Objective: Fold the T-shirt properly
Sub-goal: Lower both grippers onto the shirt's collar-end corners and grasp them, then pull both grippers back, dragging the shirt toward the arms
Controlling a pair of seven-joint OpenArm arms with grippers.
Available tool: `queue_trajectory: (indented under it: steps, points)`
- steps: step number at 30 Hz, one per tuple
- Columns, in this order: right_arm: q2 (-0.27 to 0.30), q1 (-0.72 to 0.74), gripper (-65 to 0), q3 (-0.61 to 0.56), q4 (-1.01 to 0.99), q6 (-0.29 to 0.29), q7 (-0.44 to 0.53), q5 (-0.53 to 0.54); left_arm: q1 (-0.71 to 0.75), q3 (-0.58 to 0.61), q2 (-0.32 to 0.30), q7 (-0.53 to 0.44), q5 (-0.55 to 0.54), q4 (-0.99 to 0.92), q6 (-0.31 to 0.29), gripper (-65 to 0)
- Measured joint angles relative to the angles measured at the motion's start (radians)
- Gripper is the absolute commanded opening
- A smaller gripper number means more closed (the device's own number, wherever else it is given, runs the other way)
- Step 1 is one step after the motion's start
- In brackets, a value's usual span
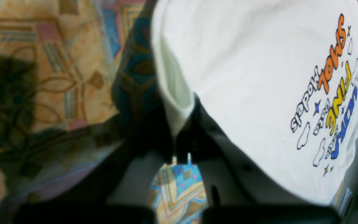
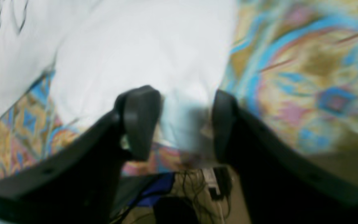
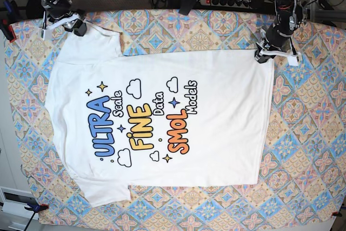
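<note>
t-shirt flat on patterned cloth, left jaws pinching hem corner, right jaws spread around sleeve

Right wrist view: blurred throughout; T-shirt print cut off at left edge. Left fingers: tips dark, indistinct.

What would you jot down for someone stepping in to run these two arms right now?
Left gripper: shut on the T-shirt, pinching a hem corner at the table's far edge.
Right gripper: jaws apart around the sleeve edge, not clamped yet.
T-shirt: spread flat, print side up, on the patterned tablecloth.
Done: shirt laid out, one corner gripped.
Left: close the right gripper, then make every fold; none is made so far.
</note>
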Motion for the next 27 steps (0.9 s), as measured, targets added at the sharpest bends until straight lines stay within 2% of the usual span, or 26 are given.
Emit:
queue_trajectory:
  steps: [10,14,19,25,27]
  points:
    - [-0.003,0.0,-65.0,0.011,-0.005,0.011,-0.006,-0.006,0.024,-0.002,-0.003,-0.002,-0.007,0.002,-0.008,-65.0]
    - [-0.004,-0.008,-64.7,0.062,-0.005,0.014,-0.008,-0.005,0.046,0.004,-0.031,0.006,-0.01,0.006,-0.015,-65.0]
    - [-0.002,-0.075,-64.7,0.066,0.0,0.019,-0.003,0.106,0.09,0.005,-0.055,-0.003,-0.025,0.011,-0.03,-65.0]
    - [-0.004,-0.148,-64.7,0.066,0.013,0.01,-0.009,0.117,0.15,-0.003,-0.067,-0.024,-0.033,0.019,-0.041,-65.0]
    - [0.0,-0.179,-64.7,0.066,0.047,0.042,-0.005,0.121,0.179,-0.003,-0.072,-0.027,-0.032,0.037,-0.042,-65.0]
